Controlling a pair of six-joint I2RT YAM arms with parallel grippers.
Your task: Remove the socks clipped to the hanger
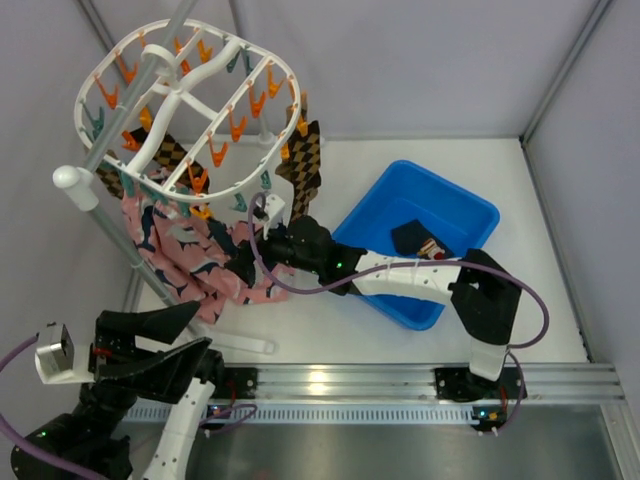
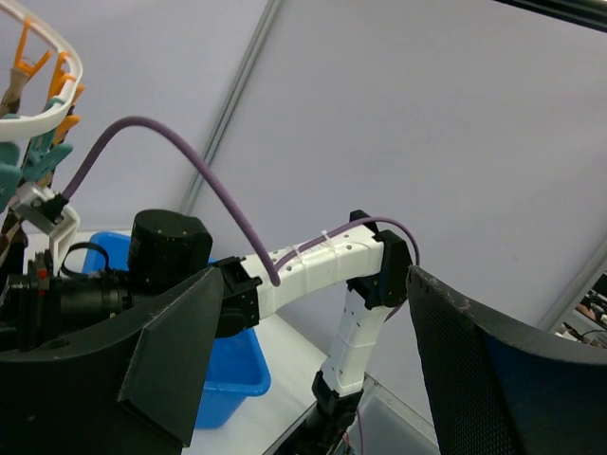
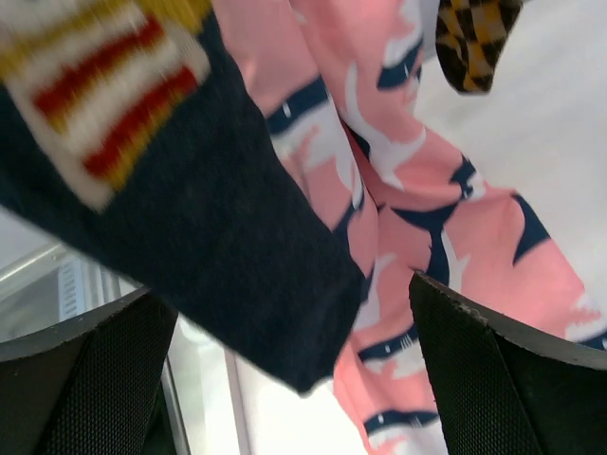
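Observation:
The white oval hanger (image 1: 190, 100) with orange and teal clips hangs at the top left. Pink socks (image 1: 185, 250) with navy-and-white marks and checkered socks (image 1: 305, 160) are clipped under it. My right gripper (image 1: 262, 250) reaches into the socks and is open. In the right wrist view a navy sock (image 3: 190, 218) with a striped band hangs between the wide-apart fingers (image 3: 512, 379), unclamped, with the pink socks (image 3: 427, 218) behind it. My left gripper (image 1: 150, 335) stands open and empty at the near left, away from the socks; in its own view the gripper (image 2: 313, 379) faces the right arm (image 2: 332, 265).
A blue bin (image 1: 470, 215) sits right of centre with a dark sock (image 1: 410, 235) inside. The grey pole (image 1: 130, 110) carries the hanger. Grey walls enclose the table on the left, back and right. A metal rail (image 1: 400, 380) runs along the near edge.

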